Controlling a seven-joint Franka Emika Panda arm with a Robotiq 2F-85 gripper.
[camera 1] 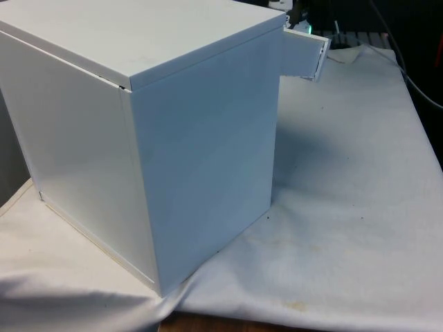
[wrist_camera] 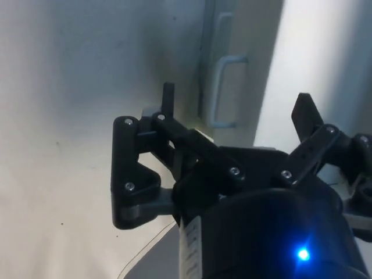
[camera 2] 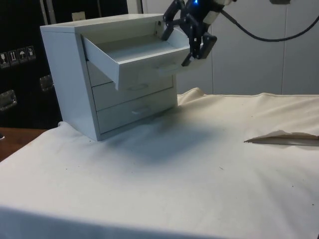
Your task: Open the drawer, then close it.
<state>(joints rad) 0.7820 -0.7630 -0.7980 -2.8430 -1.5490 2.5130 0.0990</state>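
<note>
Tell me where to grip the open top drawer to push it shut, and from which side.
Take the top drawer at its front panel, around the handle, coming from the open table side facing the chest. The drawer stands pulled well out, so its front is free, and the gripper hangs open right at that front already.

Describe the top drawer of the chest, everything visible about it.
The top drawer is white, matte like painted board, a shallow open tray with nothing seen inside. It stands pulled well out of the white chest, level, above three shut drawers. Its front panel juts past the chest's edge in the front view. The black gripper sits at its front, fingers spread astride the panel; contact is unclear.
</note>
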